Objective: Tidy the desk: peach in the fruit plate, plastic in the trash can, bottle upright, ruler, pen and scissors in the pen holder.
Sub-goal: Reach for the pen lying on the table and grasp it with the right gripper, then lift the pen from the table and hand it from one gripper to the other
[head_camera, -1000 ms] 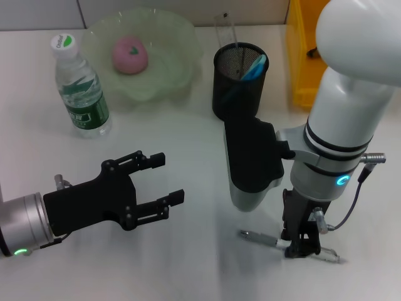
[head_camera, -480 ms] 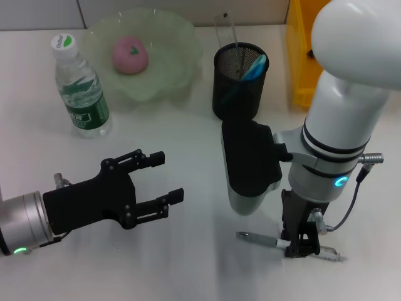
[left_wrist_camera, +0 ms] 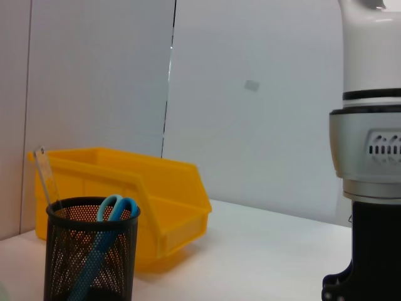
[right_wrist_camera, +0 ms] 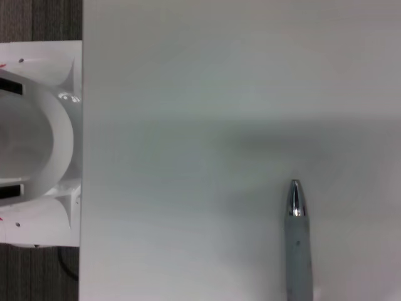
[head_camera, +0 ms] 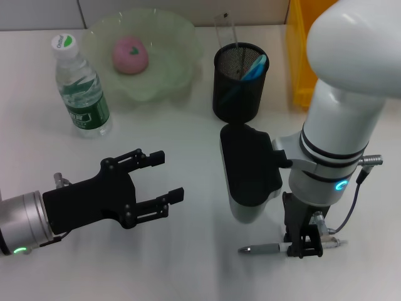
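At the desk's near edge, the pen (head_camera: 282, 248) is pinched by the right gripper (head_camera: 303, 249) for the pen holder (head_camera: 238, 83), while the left gripper (head_camera: 153, 182) is held spread and idle.

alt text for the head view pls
The right gripper is shut on a pen near the table's front edge. The left gripper hovers open; behind stand a bottle, peach in its plate, and pen holder.

White desk (head_camera: 188, 263), pale panelled wall (left_wrist_camera: 250, 94) behind
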Available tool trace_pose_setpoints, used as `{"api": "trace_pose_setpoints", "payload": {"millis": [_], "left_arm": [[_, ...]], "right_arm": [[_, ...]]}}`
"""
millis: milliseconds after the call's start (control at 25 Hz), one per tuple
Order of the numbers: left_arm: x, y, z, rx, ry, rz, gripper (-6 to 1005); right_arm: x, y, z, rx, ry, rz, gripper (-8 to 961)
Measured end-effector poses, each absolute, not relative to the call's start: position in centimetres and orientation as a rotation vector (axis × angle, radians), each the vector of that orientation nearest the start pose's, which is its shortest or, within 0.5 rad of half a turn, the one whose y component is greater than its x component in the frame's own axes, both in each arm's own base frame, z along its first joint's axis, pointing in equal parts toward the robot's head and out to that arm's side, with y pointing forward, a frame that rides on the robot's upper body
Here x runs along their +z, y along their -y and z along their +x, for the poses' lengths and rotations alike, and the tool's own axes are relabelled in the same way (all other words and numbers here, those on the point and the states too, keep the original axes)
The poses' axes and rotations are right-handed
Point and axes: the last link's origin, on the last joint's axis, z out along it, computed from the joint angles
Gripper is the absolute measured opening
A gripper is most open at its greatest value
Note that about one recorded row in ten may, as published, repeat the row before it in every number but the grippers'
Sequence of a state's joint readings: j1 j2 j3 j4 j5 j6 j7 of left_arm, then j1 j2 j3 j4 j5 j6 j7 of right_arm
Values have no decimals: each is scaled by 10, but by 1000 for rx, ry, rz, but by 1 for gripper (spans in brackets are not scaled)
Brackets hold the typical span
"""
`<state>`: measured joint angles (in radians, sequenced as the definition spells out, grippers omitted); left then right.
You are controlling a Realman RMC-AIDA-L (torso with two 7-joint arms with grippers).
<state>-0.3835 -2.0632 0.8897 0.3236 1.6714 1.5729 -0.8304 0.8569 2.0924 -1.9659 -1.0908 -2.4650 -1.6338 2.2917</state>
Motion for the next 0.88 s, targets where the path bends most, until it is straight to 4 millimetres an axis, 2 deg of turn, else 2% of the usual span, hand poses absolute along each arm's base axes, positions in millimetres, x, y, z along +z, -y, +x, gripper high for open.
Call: {"api": "trace_pose_setpoints", "payload": {"millis": [200, 360, 600, 880], "left_arm": [[-45, -259, -292, -915, 378, -2647, 769], [-45, -259, -292, -918, 380, -2646, 769], [-45, -258, -292, -924, 378, -2643, 769], [-44, -260, -289, -941, 373, -2633, 769]], "right_arm": [[-96, -298, 148, -1252, 2, -3036, 125], [-88, -301, 143, -1183, -33, -3063, 124], [-71, -312, 140, -1062, -115, -3094, 124], [-46, -330, 145, -847, -217, -3126, 124]]}}
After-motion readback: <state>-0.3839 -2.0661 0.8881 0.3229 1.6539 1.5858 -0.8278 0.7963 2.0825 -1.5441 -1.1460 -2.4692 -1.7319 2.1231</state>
